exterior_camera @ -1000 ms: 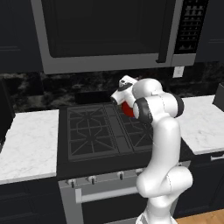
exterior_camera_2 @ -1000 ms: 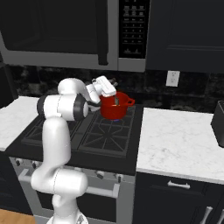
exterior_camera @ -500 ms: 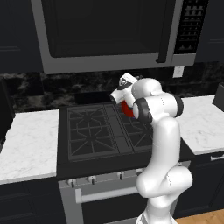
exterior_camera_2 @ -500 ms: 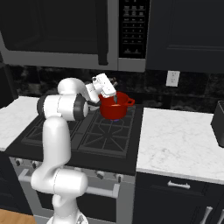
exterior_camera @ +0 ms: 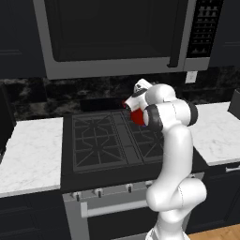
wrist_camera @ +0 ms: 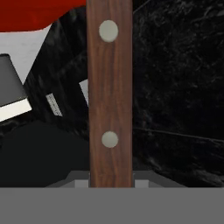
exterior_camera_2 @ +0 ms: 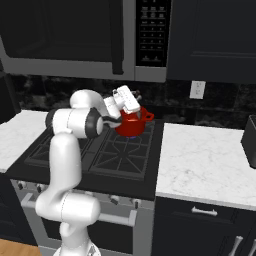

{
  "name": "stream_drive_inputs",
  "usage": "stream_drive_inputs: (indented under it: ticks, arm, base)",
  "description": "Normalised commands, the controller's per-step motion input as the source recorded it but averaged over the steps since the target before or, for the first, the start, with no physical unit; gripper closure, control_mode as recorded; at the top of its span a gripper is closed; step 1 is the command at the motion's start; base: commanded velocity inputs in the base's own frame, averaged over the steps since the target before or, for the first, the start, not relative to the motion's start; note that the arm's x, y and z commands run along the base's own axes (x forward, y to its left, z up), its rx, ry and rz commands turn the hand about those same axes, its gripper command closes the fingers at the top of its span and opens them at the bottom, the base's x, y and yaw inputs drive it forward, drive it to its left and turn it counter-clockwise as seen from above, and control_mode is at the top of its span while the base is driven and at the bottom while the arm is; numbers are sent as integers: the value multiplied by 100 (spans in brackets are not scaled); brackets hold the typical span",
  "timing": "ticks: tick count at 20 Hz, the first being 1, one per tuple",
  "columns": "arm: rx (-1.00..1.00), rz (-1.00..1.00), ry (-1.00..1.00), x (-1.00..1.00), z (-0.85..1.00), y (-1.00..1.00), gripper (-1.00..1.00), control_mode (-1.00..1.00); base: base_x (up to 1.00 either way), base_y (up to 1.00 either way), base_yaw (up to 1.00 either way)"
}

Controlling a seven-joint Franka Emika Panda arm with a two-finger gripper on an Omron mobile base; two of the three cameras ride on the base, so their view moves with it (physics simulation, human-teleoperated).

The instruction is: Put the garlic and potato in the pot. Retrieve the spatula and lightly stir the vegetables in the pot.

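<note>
the claw [exterior_camera_2: 134,95] is clamped on the spatula [wrist_camera: 110,94] by its wooden handle and has been swung a little to the right over the red pot [exterior_camera_2: 133,121], which sits on the stove's rear burner [exterior_camera_2: 127,134]; stirring is judged underway.

Wooden spatula handle [wrist_camera: 110,87] runs off hand view's top edge, blade end unseen. Pot [exterior_camera: 136,116] mostly hidden behind the arm in left base view; contents can't be told.
</note>
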Motion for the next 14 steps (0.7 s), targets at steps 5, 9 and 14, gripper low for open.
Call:
stream_drive_inputs:
  ticks: [5,9,14]
  arm:
    - [0,0,3,21,-59,-1,100,-100]
    - [0,-2,7,33,-70,1,100,-100]
    - [0,-6,6,19,-52,4,100,-100]
  base:
    - [0,0,0]
    - [0,0,0]
    - [0,0,0]
